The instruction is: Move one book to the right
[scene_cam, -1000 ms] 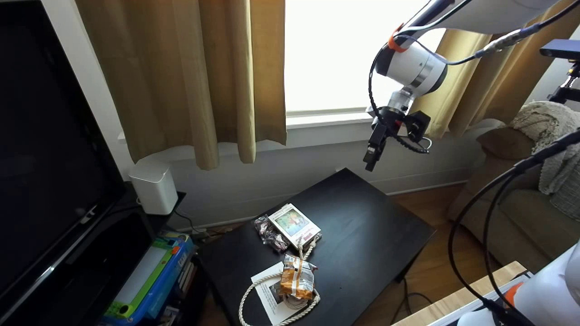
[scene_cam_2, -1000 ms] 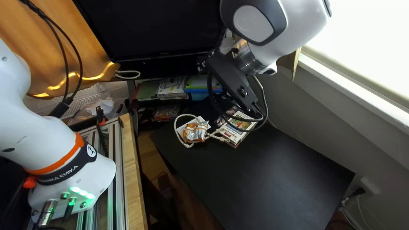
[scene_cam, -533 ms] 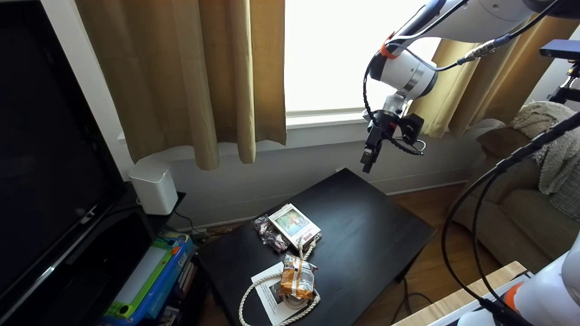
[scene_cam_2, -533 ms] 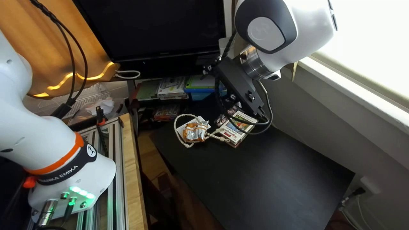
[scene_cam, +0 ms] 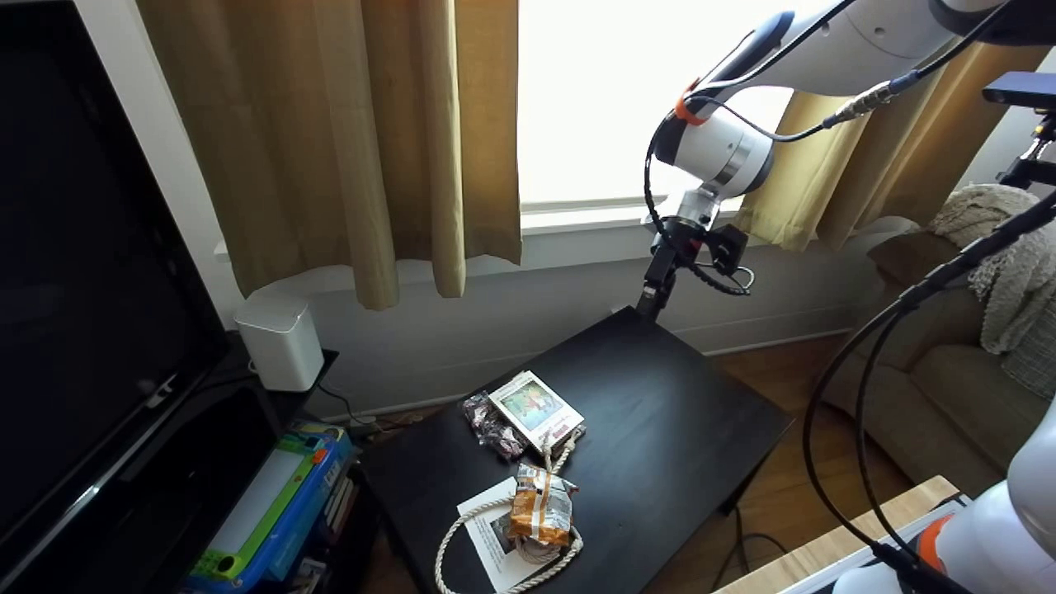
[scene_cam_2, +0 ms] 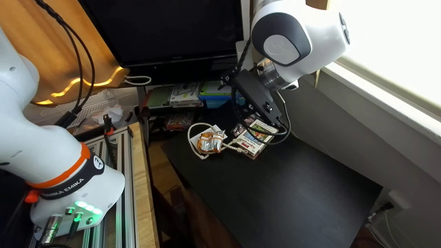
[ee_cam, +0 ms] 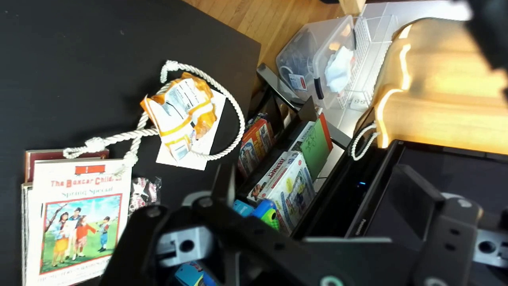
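My arm (scene_cam: 718,148), set against its pose half a second earlier, stands lower in both exterior views, its gripper farther left in one of them. The black table (scene_cam_2: 299,199) bears the same layout of things as it does then. The television (scene_cam_2: 179,31) beside the table is likewise unchanged. My gripper (ee_cam: 319,176) tilts downward, its two fingers (ee_cam: 223,182) spread wide apart in the wrist view. In an exterior view its tip meets the outline of the table's far corner, where earlier a strip of wall (scene_cam: 569,297) shows between them; whether they touch I cannot tell. A pale rope (ee_cam: 241,123) lies looped on the table, unmoved. Partly inside the loop is a flat white sheet or book (scene_cam: 493,557), which of the two I cannot tell. The book (ee_cam: 79,226), white-edged with a green picture of people, keeps its place in the television half of the table, near the wall. Beneath it sticks out the reddish-brown edge of a lower book (ee_cam: 43,155), overlapped by a knotted end of the rope. An orange packet (scene_cam: 540,516) rests on the flat white sheet or book and on part of the rope. A small shiny packet (scene_cam: 492,425) lies just beside the book, in its former spot.
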### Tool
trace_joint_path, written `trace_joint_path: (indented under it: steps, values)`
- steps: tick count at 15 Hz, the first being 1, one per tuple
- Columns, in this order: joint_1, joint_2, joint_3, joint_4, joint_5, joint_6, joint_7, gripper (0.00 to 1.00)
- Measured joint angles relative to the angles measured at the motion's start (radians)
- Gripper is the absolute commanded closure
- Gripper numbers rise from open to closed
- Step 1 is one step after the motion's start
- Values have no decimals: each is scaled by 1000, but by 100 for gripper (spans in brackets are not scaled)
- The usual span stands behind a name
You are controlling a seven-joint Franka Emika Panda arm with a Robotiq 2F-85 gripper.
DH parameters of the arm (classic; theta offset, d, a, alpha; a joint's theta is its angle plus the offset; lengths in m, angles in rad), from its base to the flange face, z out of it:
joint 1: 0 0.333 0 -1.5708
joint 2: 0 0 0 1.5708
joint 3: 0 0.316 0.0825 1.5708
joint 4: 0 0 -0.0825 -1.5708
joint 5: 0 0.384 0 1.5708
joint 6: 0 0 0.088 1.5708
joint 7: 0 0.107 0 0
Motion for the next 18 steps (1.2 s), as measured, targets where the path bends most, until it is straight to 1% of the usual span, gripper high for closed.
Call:
trace_joint_path:
  steps: [4, 7, 11, 15, 18]
  values:
    - [1, 84, 87, 14, 3, 188, 66, 0]
    - [-1, 179, 135, 54, 3, 270, 97, 0]
    - [-22, 337, 183, 140, 3, 315, 103, 0]
    - [-51, 479, 207, 229, 2, 328, 112, 0]
    - [-62, 534, 214, 272, 2, 328, 113, 0]
